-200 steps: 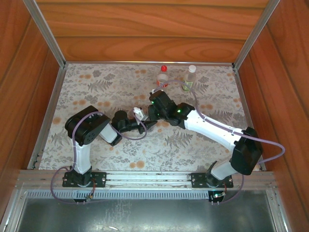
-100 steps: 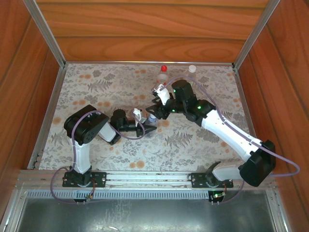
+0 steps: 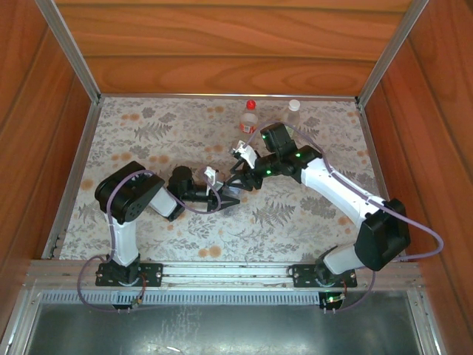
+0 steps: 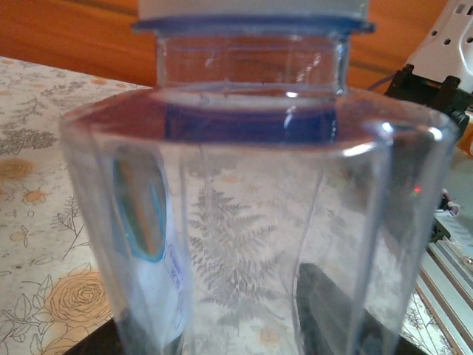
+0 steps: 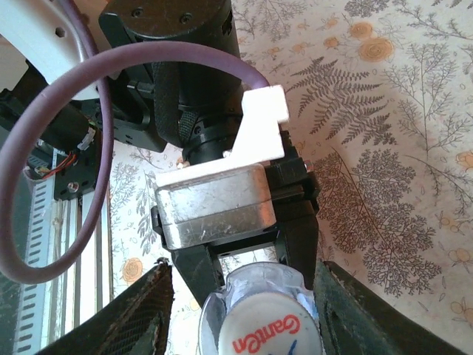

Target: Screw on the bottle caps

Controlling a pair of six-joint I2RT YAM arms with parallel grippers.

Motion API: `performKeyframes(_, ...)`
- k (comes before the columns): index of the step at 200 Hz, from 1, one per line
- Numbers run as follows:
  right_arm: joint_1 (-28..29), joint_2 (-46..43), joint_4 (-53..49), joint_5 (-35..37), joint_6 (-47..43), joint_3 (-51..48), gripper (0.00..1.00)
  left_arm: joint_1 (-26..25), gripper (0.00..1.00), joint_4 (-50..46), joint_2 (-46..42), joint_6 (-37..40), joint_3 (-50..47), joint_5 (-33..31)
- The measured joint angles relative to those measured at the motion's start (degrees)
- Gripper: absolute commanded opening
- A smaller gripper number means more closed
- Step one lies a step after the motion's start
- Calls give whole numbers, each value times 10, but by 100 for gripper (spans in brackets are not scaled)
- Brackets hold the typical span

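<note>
Left wrist view, bluish bottle (image 4: 251, 185) close up, cap (image 4: 251, 7) cropped, base hidden

Left arm (image 3: 129, 198): I see it folded low, with the forearm reaching right.
Left gripper (image 3: 222, 197): jaws clamped on the bottle (image 4: 251, 185), wrist roughly level.
Right arm (image 3: 336, 188): I have it stretched forward and left, with the wrist angled down.
Right gripper (image 3: 238, 183): jaws spread apart, tips around the bottle's cap, just above my left gripper.
</note>
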Motion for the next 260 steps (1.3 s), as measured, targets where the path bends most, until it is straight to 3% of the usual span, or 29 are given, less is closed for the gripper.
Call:
performKeyframes(27,-5,3,-1,-4,-1,0,52,1,42,-2,-6,0,0,4)
performKeyframes(50,-11,3,-2,-9,-4,0,36,2,42,-2,-11,-1,0,4)
performKeyframes(79,-13,3,-2,-17,-5,1,26,3,42,-6,-18,-7,0,3)
performKeyframes(120,-13,4,10,-20,10,4,24,4,41,-9,-30,-8,-3,-28)
performKeyframes(158,4,1,91,90,151,-12,22,-8,41,-21,-50,16,-16,-187)
performKeyframes(189,71,-18,133,288,280,-48,23,-54,41,-47,-53,76,-24,-354)
performKeyframes(229,142,-20,68,513,420,-33,26,-143,41,-63,-54,199,-18,-608)
performKeyframes(260,157,-20,42,573,481,-28,29,-164,41,-71,-54,235,-13,-672)
